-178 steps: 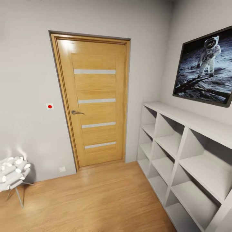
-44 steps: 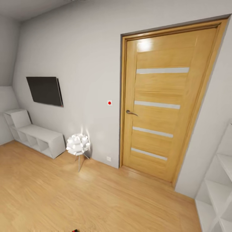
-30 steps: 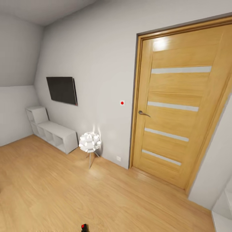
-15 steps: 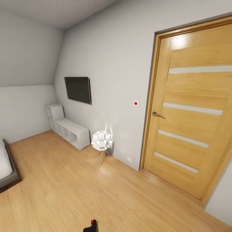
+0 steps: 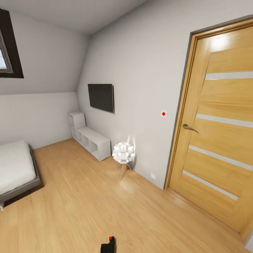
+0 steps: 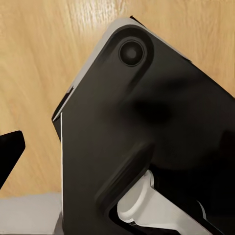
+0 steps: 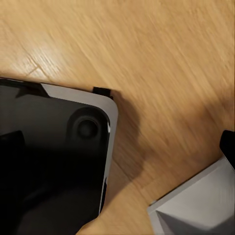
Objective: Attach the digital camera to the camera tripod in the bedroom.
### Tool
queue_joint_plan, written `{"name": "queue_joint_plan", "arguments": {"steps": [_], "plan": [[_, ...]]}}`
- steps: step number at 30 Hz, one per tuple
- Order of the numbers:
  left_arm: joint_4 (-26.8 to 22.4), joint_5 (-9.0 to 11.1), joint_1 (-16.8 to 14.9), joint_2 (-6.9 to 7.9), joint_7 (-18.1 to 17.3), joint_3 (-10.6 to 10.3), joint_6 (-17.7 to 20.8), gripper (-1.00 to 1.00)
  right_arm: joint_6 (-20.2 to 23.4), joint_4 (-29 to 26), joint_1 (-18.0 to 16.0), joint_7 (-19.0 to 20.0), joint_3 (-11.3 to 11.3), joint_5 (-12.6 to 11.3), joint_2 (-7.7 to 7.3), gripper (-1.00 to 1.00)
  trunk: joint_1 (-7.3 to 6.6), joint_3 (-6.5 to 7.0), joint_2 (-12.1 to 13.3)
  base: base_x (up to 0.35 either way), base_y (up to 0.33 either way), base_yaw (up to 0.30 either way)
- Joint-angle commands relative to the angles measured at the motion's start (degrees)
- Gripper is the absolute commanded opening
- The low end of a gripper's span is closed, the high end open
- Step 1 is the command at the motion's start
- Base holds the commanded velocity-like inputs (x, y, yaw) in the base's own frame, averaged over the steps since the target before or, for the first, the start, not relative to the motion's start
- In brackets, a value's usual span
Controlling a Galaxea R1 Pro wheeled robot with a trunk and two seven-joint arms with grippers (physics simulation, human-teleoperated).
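One small black object with a red dot (image 5: 108, 244) shows at the bottom edge of my head view, probably the digital camera, low in front of me; whether a pincer holds it, I cannot tell. No tripod in sight. Bedroom ahead: bed (image 5: 15, 168), skylight (image 5: 8, 45), ball lamp (image 5: 123, 153), door (image 5: 219, 137). Judgement: in transit, searching for the tripod.

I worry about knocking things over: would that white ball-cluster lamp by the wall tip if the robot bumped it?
Probably yes. The lamp carries a wide white cluster on thin splayed legs, so it looks top-heavy. It likely weighs little and would slide or topple on the smooth wood floor.
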Motion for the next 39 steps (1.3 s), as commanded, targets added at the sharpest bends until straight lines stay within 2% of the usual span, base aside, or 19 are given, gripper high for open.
{"name": "queue_joint_plan", "arguments": {"steps": [1, 8, 12, 13, 17, 22, 31, 39], "plan": [[-0.1, -0.2, 0.0, -0.01, 0.0, 0.3, -0.1, 1.00, -0.3, 0.2, 0.0, 0.3, 0.4, -0.6, -0.02, 1.00, 0.02, -0.01, 0.0, 0.000, 0.000, 0.272], [-0.1, -0.8, 0.0, 0.09, 0.0, -0.1, 0.1, 1.00, -0.3, 0.2, 0.0, 0.3, 0.2, -0.9, -0.12, 1.00, 0.02, -0.01, 0.0, 0.000, 0.000, 0.207], [-2.3, -0.9, 0.0, 1.97, 0.1, -0.3, 0.3, 1.00, -0.3, 0.2, 0.0, 0.3, -0.1, -1.2, -0.11, 1.00, 0.02, -0.01, 0.0, 0.000, 0.000, 0.053], [-5.0, -1.0, 0.0, 3.47, 0.1, -0.4, 0.6, 1.00, -0.3, 0.3, 0.0, 0.4, -0.2, -1.4, 0.00, 1.00, 0.02, -0.01, 0.0, 0.000, 0.000, 0.015], [-6.8, -1.0, 0.0, 4.34, 0.2, -0.5, 0.8, 1.00, -0.3, 0.3, 0.0, 0.4, -0.3, -1.5, 0.25, 1.00, 0.02, -0.01, 0.0, 0.000, 0.000, 0.008], [-7.1, -1.0, 0.0, 4.44, 0.2, -0.5, 0.8, 1.00, -0.3, 0.3, 0.0, 0.4, -0.3, -2.0, 0.32, 1.00, 0.02, -0.01, 0.0, 0.000, 0.000, 0.002], [-7.0, -1.2, 0.0, 4.39, 0.2, -0.6, 0.8, 1.00, -0.2, 0.3, 0.0, 0.4, -0.4, -5.3, 0.14, 1.00, 0.02, -0.01, 0.0, 0.006, 0.000, 0.000], [-6.6, -5.8, 0.0, 4.05, 0.1, -1.8, 0.8, 1.00, -0.3, 0.3, 0.0, 0.5, -0.3, -5.7, 0.16, 1.00, 0.02, -0.01, 0.0, 0.225, 0.000, 0.000]]}}
